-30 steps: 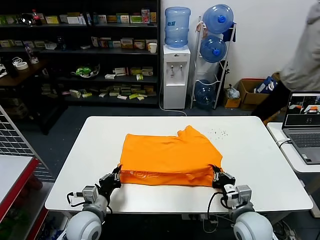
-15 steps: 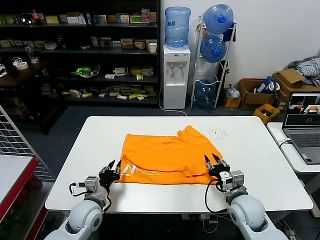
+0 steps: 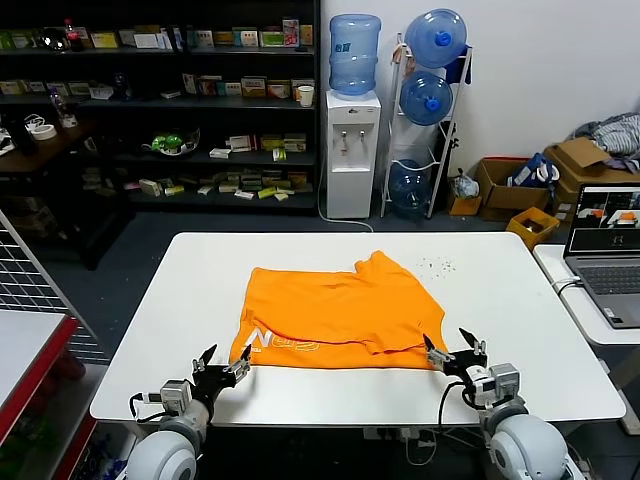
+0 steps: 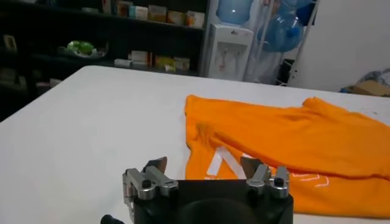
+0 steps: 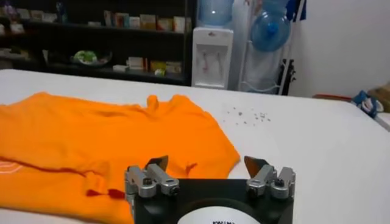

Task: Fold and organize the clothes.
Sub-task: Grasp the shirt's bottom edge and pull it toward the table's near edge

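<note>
The orange T-shirt lies flat on the middle of the white table, folded over, with white lettering along its near edge. My left gripper stands open just off the shirt's near left corner, nothing between its fingers. My right gripper is open beside the near right corner, also holding nothing. In the left wrist view the shirt and its lettering lie just past the open left gripper. The right wrist view shows the shirt beyond the open right gripper.
A laptop sits on a side table at the right. Small dark specks dot the table behind the shirt. A water dispenser, spare bottles and stocked shelves stand behind. A wire rack is at the left.
Both grippers opened and let go of the shirt's near edge, which dropped flat with the lettering showing. Both arms drew back toward the table's front edge. A person at the right left view.
</note>
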Available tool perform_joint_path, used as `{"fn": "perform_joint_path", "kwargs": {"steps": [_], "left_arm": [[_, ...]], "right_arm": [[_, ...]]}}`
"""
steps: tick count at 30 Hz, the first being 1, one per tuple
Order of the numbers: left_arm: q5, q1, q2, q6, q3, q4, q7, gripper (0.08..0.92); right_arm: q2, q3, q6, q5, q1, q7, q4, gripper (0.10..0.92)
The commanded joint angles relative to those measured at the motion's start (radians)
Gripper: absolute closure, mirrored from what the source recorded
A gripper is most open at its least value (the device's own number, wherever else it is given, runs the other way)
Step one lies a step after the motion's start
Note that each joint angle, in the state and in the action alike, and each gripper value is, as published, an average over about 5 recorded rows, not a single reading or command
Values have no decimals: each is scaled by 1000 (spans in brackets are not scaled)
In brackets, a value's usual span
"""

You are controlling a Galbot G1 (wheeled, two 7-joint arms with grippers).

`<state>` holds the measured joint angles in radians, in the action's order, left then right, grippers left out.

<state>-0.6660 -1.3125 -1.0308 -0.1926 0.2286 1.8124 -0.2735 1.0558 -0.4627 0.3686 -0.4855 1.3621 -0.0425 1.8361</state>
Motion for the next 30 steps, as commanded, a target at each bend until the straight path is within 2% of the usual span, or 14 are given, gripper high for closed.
{"fn": "perform_joint_path", "kwargs": {"steps": [1, 14, 17, 19, 30], "left_arm": [[4, -8, -12, 1, 23, -67, 39, 178], [6, 23, -12, -1, 6, -100, 52, 178], [6, 24, -11, -1, 2, -94, 50, 200], [7, 26, -11, 0, -1, -91, 49, 237], [18, 39, -16, 2, -28, -96, 47, 553]], "right_arm": [[-10, -50, 39, -50, 52, 30, -2, 203], [35, 3, 80, -67, 17, 3, -24, 203], [36, 5, 80, -68, 17, 0, -23, 228], [37, 5, 80, -69, 18, -2, -23, 276], [43, 2, 79, -77, 20, -8, -26, 579]]}}
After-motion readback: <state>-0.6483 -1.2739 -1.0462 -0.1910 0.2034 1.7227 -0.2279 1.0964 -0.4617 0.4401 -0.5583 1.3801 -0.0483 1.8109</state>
